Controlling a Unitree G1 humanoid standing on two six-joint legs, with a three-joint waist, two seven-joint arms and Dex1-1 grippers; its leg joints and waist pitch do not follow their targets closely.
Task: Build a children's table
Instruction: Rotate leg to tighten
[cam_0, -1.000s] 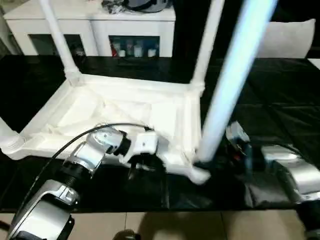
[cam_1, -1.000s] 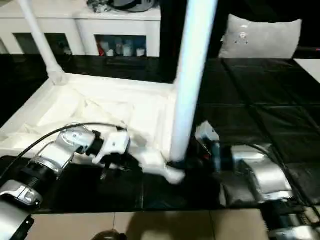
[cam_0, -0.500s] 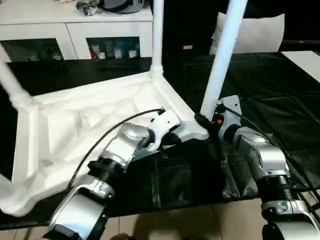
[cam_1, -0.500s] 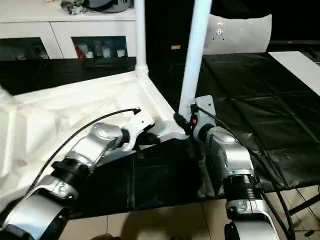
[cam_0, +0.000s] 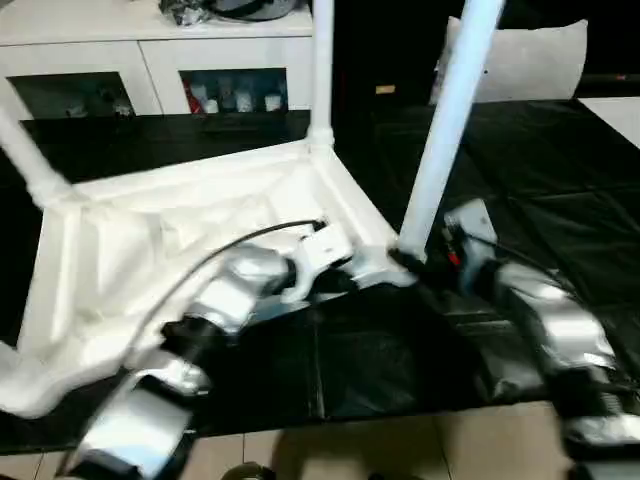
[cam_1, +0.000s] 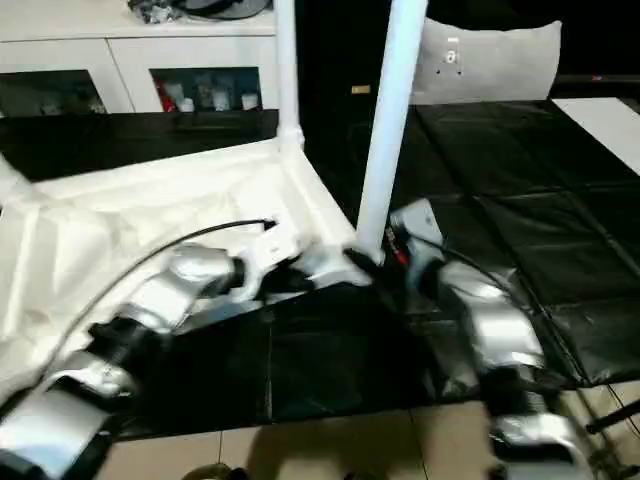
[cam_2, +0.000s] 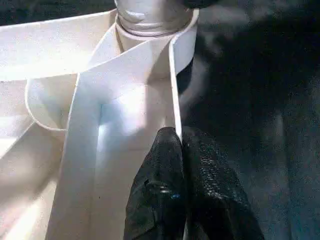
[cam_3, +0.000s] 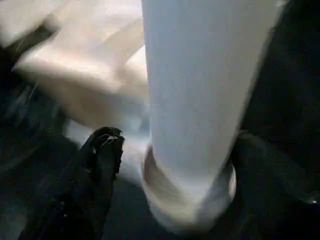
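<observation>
Black mat surface (cam_0: 560, 200), white cabinet (cam_0: 150, 60) behind. I've got the left end effector (cam_2: 181, 145) pinched shut on the table top (cam_0: 180, 240) rim; right end effector (cam_3: 170, 165) straddles the near leg (cam_0: 450, 120) in its corner socket, fingers off it. Top lies underside up, four legs look seated; flipping remains. Leg tops cut off.
</observation>
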